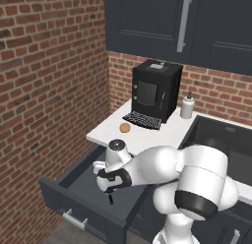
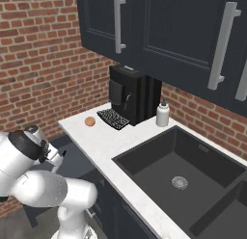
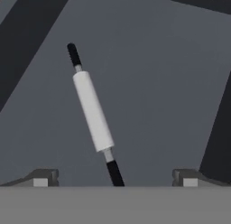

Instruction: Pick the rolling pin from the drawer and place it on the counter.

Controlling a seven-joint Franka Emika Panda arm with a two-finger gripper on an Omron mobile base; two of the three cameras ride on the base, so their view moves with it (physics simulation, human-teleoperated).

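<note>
Right under the wide-open pincer lies the rolling pin, flat on the floor of the pulled-out drawer. Nothing is grabbed yet. Picking it up, lifting it out and setting it on the white surface are all left to do.

The pin, grey-white with black handles, lay flat and slanted on the floor of the open dark drawer. The white counter stood above.
</note>
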